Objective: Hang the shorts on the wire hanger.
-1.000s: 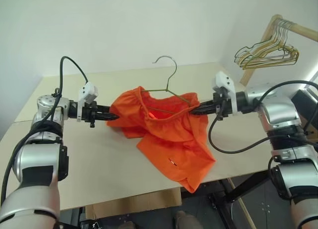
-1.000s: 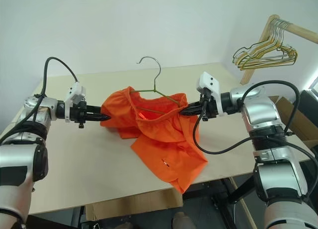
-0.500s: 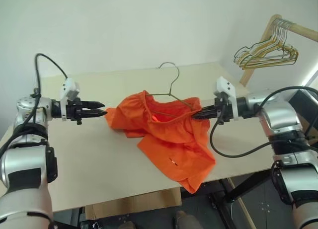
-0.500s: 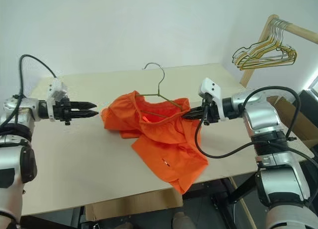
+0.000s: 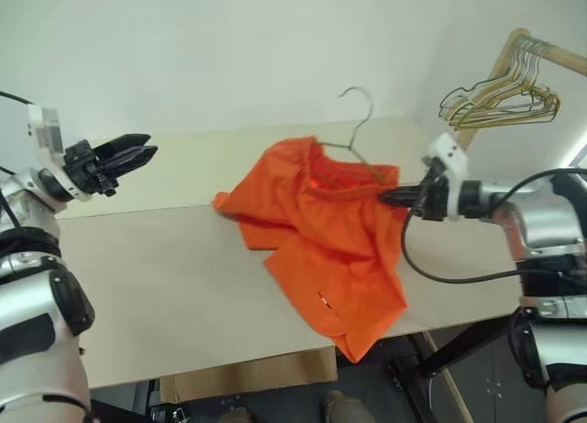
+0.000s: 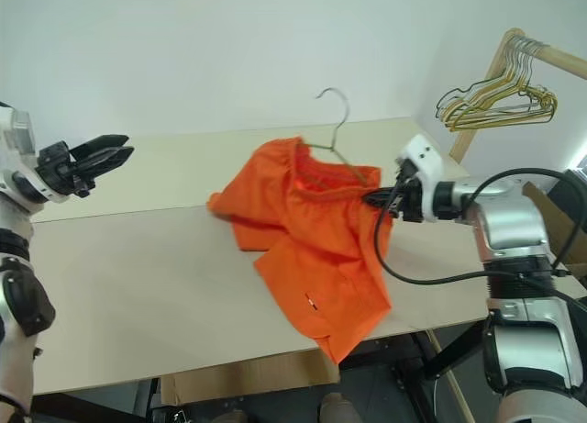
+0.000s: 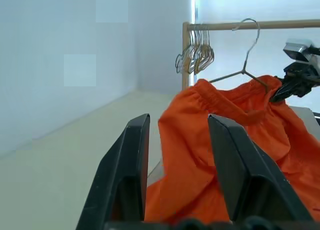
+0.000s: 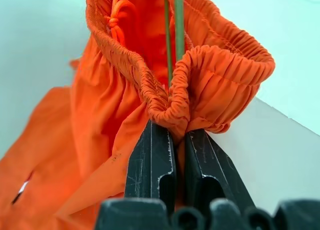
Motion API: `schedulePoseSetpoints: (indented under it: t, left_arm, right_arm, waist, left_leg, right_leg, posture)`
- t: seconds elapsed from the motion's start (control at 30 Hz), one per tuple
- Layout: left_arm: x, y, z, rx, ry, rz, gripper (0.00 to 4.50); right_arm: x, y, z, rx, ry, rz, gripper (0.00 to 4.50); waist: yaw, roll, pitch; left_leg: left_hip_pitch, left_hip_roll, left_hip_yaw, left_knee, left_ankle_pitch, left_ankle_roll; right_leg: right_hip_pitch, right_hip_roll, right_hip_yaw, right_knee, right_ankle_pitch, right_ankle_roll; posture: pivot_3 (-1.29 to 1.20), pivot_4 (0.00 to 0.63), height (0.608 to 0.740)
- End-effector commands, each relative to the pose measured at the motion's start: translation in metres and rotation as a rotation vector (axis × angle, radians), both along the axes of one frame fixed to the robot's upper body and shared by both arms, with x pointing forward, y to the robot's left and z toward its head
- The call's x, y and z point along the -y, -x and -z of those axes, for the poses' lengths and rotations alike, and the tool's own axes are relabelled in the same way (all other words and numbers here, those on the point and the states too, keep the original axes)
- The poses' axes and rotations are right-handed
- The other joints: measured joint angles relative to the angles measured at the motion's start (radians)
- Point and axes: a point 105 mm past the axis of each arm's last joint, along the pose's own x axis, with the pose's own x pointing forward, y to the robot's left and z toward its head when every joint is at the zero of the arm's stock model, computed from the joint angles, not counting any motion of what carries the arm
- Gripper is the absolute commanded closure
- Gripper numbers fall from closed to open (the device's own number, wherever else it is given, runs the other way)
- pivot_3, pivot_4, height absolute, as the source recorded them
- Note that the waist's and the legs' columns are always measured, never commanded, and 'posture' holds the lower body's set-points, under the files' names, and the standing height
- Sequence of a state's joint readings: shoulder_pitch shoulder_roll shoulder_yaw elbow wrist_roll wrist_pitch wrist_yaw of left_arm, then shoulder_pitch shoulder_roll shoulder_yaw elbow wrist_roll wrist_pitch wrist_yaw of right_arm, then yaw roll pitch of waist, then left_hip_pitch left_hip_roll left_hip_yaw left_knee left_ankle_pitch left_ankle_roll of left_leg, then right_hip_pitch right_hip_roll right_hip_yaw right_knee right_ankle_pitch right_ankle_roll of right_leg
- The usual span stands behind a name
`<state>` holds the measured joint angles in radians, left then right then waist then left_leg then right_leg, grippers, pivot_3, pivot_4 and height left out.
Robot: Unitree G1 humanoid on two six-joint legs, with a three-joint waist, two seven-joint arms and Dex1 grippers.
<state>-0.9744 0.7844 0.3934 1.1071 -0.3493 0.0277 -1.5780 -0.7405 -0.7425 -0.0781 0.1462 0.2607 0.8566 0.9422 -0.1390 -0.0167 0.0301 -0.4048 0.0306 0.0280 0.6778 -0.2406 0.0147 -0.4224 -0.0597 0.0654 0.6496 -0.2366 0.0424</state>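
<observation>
Pale beige tabletop (image 5: 183, 267) against plain white walls (image 5: 229, 47). Wooden rack (image 5: 514, 51) at far right corner, spare wire hangers (image 5: 500, 97) bunched on it. Dark floor (image 5: 477, 386) below the table edge.

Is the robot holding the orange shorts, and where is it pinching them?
Yes. The right end effector is shut on the shorts, pinching the bunched elastic waistband at one end. The left end effector is open and holds nothing.

Bright orange shorts (image 5: 316, 226), gathered waistband lifted off the tabletop, legs trailing down over its front edge. Thin wire hanger (image 5: 359, 129) threaded inside the waistband, hook poking up above.
</observation>
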Motion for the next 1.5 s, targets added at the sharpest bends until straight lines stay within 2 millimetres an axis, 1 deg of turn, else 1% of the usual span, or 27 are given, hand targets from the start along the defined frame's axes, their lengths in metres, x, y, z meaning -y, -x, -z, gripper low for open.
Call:
schedulePoseSetpoints:
  t: [0.03, 0.1, 0.17, 0.23, 0.33, 0.43, 0.5, 0.57, 0.67, 0.77, 0.9, 1.0, 1.1, 1.2, 1.3, 1.5]
  left_arm:
    - [0.014, 0.003, -0.011, 0.071, 0.009, 0.059, 2.51]
    - [0.026, 0.006, -0.015, 0.096, 0.023, 0.108, 2.51]
    - [0.042, 0.007, -0.021, 0.125, 0.040, 0.164, 2.51]
    - [0.056, 0.009, -0.025, 0.146, 0.046, 0.210, 2.51]
    - [0.070, 0.011, -0.030, 0.165, 0.053, 0.254, 2.51]
    - [0.081, 0.011, -0.034, 0.177, 0.061, 0.290, 2.51]
    - [0.087, 0.012, -0.036, 0.186, 0.062, 0.314, 2.51]
    - [0.093, 0.016, -0.040, 0.197, 0.074, 0.346, 2.51]
    - [0.102, 0.022, -0.044, 0.215, 0.083, 0.386, 2.51]
    - [0.109, 0.027, -0.045, 0.223, 0.085, 0.412, 2.51]
    - [0.113, 0.032, -0.044, 0.212, 0.102, 0.416, 2.51]
    - [0.114, 0.035, -0.039, 0.193, 0.104, 0.409, 2.51]
    - [0.115, 0.038, -0.036, 0.184, 0.102, 0.403, 2.51]
    - [0.113, 0.041, -0.037, 0.182, 0.105, 0.395, 2.51]
    - [0.112, 0.045, -0.040, 0.191, 0.108, 0.389, 2.51]
    - [0.113, 0.048, -0.036, 0.183, 0.100, 0.376, 2.51]
  right_arm:
    - [0.039, 0.002, -0.017, 0.005, -0.078, 0.291, 4.48]
    - [0.051, 0.010, -0.015, -0.021, -0.090, 0.378, 4.48]
    - [0.069, 0.019, -0.011, -0.042, -0.075, 0.501, 4.48]
    - [0.083, 0.026, -0.011, -0.053, -0.074, 0.602, 4.48]
    - [0.101, 0.034, -0.015, -0.058, -0.069, 0.729, 4.48]
    - [0.119, 0.038, -0.023, -0.024, -0.037, 0.875, 4.48]
    - [0.135, 0.041, -0.032, 0.022, -0.016, 1.016, 4.48]
    - [0.150, 0.045, -0.045, 0.095, 0.061, 1.151, 4.48]
    - [0.160, 0.047, -0.060, 0.178, 0.093, 1.278, 4.48]
    - [0.168, 0.044, -0.064, 0.226, 0.072, 1.368, 4.48]
    - [0.176, 0.029, -0.069, 0.260, -0.091, 1.443, 4.48]
    - [0.182, 0.012, -0.074, 0.247, -0.236, 1.458, 4.48]
    - [0.191, 0.002, -0.077, 0.238, -0.322, 1.491, 4.48]
    - [0.200, -0.004, -0.073, 0.187, -0.380, 1.493, 4.48]
    - [0.204, -0.007, -0.067, 0.124, -0.436, 1.499, 4.48]
    - [0.202, -0.010, -0.051, 0.020, -0.521, 1.511, 4.48]
  waist:
    - [0.004, 0.000, 0.000]
    - [0.007, 0.000, 0.000]
    - [0.010, 0.000, 0.000]
    - [0.009, 0.000, 0.000]
    - [-0.003, 0.002, -0.001]
    - [-0.023, 0.003, -0.002]
    - [-0.042, 0.003, -0.002]
    - [-0.058, 0.003, -0.002]
    - [-0.082, 0.004, -0.002]
    - [-0.104, 0.004, -0.002]
    - [-0.123, 0.004, -0.002]
    - [-0.129, 0.006, -0.001]
    - [-0.133, 0.007, -0.001]
    - [-0.129, 0.007, -0.001]
    - [-0.124, 0.007, 0.000]
    - [-0.119, 0.008, 0.000]
  left_leg:
    - [0.000, 0.000, 0.000, 0.000, 0.000, 0.000]
    - [-0.001, 0.000, 0.001, 0.000, 0.000, 0.000]
    - [-0.001, 0.000, 0.001, 0.000, 0.000, 0.000]
    - [-0.001, 0.000, 0.002, 0.000, 0.000, 0.000]
    - [0.000, 0.000, 0.003, 0.000, 0.000, 0.000]
    - [0.001, 0.000, 0.003, 0.000, 0.000, 0.000]
    - [0.002, 0.000, 0.003, 0.000, 0.000, 0.000]
    - [0.002, 0.000, 0.002, 0.000, 0.000, 0.000]
    - [0.001, 0.000, -0.001, 0.000, 0.000, 0.000]
    - [0.003, 0.000, -0.001, -0.001, 0.000, 0.000]
    - [0.009, -0.001, -0.002, -0.001, 0.000, 0.000]
    - [0.017, -0.001, -0.002, -0.004, 0.000, 0.000]
    - [0.021, -0.001, -0.001, -0.007, 0.000, 0.000]
    - [0.021, -0.001, -0.001, -0.009, 0.000, 0.000]
    - [0.020, -0.001, 0.000, -0.010, 0.000, 0.000]
    - [0.021, -0.001, 0.000, -0.011, 0.000, 0.000]
  right_leg:
    - [0.000, 0.000, 0.000, 0.000, 0.000, 0.000]
    - [0.000, 0.000, 0.000, 0.000, 0.000, 0.000]
    - [-0.001, 0.000, 0.000, 0.000, 0.000, 0.000]
    - [0.000, 0.000, 0.000, 0.000, 0.000, 0.000]
    - [0.000, 0.000, 0.002, -0.001, 0.000, 0.000]
    - [0.001, 0.000, 0.002, 0.000, 0.000, 0.000]
    - [0.002, 0.000, 0.002, 0.000, 0.000, 0.000]
    - [0.001, 0.000, 0.003, 0.000, 0.000, 0.000]
    - [0.001, 0.000, 0.004, -0.001, 0.000, 0.000]
    - [0.002, 0.000, 0.005, -0.001, 0.000, 0.001]
    - [0.008, 0.001, 0.006, -0.001, 0.001, 0.001]
    - [0.016, 0.001, 0.006, -0.003, 0.000, 0.002]
    - [0.020, 0.000, 0.008, -0.004, 0.000, 0.002]
    - [0.019, 0.001, 0.008, -0.006, 0.000, 0.002]
    - [0.019, 0.000, 0.008, -0.008, 0.000, 0.002]
    - [0.020, 0.001, 0.008, -0.009, 0.000, 0.002]
  posture:
    - [-0.12, 0.000, 0.740]
    - [-0.14, 0.000, 0.740]
    - [-0.16, 0.000, 0.740]
    - [-0.18, 0.000, 0.740]
    - [-0.21, 0.000, 0.740]
    - [-0.22, 0.000, 0.740]
    - [-0.22, 0.000, 0.740]
    - [-0.22, 0.000, 0.740]
    - [-0.22, 0.000, 0.740]
    - [-0.21, 0.000, 0.740]
    - [-0.20, 0.000, 0.740]
    - [-0.18, 0.000, 0.740]
    - [-0.17, 0.000, 0.740]
    - [-0.15, 0.000, 0.740]
    - [-0.14, 0.000, 0.740]
    - [-0.13, 0.000, 0.740]
